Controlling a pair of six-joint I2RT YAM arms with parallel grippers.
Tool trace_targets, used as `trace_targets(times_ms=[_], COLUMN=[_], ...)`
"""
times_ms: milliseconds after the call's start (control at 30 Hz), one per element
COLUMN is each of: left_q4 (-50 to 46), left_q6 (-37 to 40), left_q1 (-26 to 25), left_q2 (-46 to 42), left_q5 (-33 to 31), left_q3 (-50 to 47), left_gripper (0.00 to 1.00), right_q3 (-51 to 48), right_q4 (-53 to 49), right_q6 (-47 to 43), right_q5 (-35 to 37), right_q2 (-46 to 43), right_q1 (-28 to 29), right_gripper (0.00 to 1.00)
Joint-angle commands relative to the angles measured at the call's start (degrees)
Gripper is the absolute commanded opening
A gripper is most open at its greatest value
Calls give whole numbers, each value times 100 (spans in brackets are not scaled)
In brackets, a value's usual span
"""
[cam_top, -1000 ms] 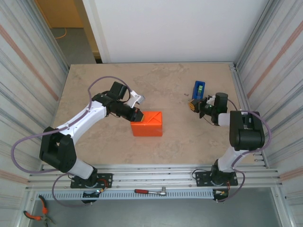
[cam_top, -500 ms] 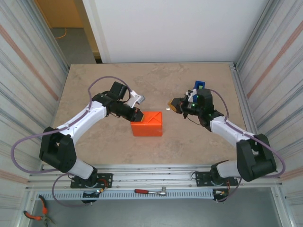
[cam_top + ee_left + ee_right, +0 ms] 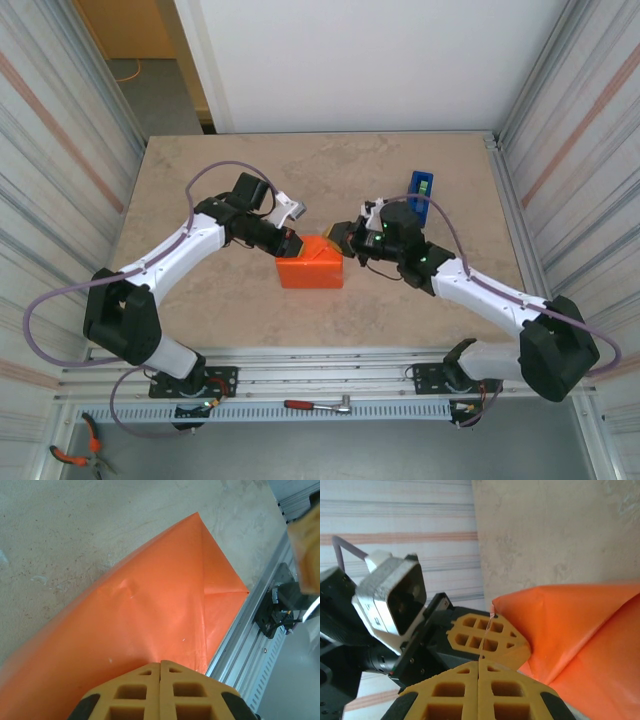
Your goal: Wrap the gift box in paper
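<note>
"Orange, thin, plain paper sheet (image 3: 312, 265): where do you have it?"

"You have it folded into a box-shaped parcel at the middle of the beige, stone-patterned worktop (image 3: 200, 180). Your left wrist view shows a diagonal fold across the parcel's end. What it covers is hidden."

"And my left end effector (image 3: 291, 243)?"

"Its yellow fingers are pressed together at the parcel's far left corner, right against the paper."

"The right end effector (image 3: 346, 237)?"

"Those fingers are together as well, at the far right corner, facing your left one across the parcel's far edge. You cannot tell whether anything thin is pinched between them. The upright blue plastic tape dispenser (image 3: 420, 186) stands well apart from the parcel, beyond your right arm."
</note>
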Motion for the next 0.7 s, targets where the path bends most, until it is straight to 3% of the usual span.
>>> trace_targets(times_ms=[0, 233, 667], left_q4=[-382, -375, -368], left_q6=[95, 102, 103], left_q1=[-210, -218, -227], left_q2=[165, 164, 161], left_q5=[-205, -209, -217], left_q3=[-315, -315, -315], left_gripper=[0, 0, 0], right_q3=[40, -104, -99], right_q4=[14, 11, 120], right_q6=[249, 423, 509], right_q5=[561, 1032, 1161], right_q2=[27, 57, 289], right_q1=[223, 624, 853], right_gripper=[0, 0, 0])
